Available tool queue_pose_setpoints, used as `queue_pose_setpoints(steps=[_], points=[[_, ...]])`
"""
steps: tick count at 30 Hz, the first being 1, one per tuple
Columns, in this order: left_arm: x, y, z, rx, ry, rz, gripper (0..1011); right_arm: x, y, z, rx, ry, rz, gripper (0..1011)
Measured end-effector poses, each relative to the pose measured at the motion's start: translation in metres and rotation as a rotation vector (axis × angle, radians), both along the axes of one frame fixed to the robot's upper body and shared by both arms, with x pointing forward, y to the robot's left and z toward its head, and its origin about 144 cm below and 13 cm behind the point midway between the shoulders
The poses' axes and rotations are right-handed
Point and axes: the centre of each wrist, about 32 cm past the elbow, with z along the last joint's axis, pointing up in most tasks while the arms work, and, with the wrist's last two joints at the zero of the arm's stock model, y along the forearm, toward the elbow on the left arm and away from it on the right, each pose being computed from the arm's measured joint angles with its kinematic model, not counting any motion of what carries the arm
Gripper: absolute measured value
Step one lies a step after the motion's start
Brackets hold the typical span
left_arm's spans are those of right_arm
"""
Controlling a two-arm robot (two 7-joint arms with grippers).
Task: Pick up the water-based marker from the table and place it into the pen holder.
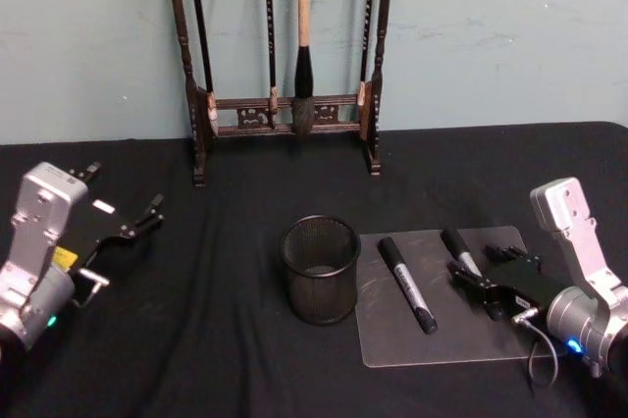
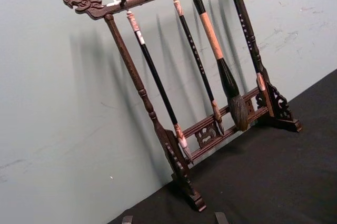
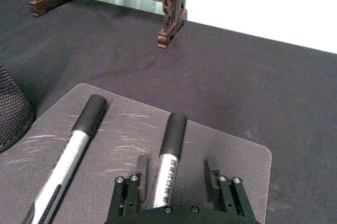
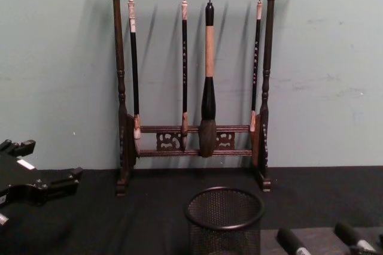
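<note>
On the mat (image 1: 392, 339), the right gripper (image 3: 175, 166), spread wide, straddled the unlifted right-hand marker (image 3: 171, 142); the pen holder (image 1: 320, 290) stood empty, the left gripper (image 1: 126, 192) idle and splayed.

The brush rack (image 1: 280, 116) stands at the back of the table (image 1: 245, 359), against the wall (image 1: 491, 35), with brushes (image 1: 303, 45) hanging in it. In front of it, near the table's middle, stands the pen holder (image 1: 319, 295). Just to its right lies a mat (image 1: 392, 335), and on the mat lie a left marker (image 1: 406, 282) and a right marker (image 1: 459, 251), side by side. The right hand (image 1: 479, 269) is at the right marker's near end, one finger on either side. The left hand (image 1: 126, 187) is at the far left, well apart from the rest.
</note>
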Motion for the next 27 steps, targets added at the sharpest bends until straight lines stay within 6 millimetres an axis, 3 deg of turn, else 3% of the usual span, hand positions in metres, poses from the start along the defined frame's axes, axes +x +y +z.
queue_pose_setpoints(steps=[1, 15, 27], points=[[0.0000, 0.0000, 0.0000, 0.000, 0.000, 0.000, 1009, 0.0000, 0.0000, 0.0000, 0.000, 0.000, 0.000, 687], [0.0000, 0.0000, 0.0000, 0.000, 0.000, 0.000, 1009, 0.0000, 0.0002, 0.0001, 0.001, -0.001, 0.000, 225], [0.0000, 0.0000, 0.0000, 0.000, 0.000, 0.000, 1009, 0.0000, 0.0002, 0.0001, 0.001, -0.001, 0.000, 197]])
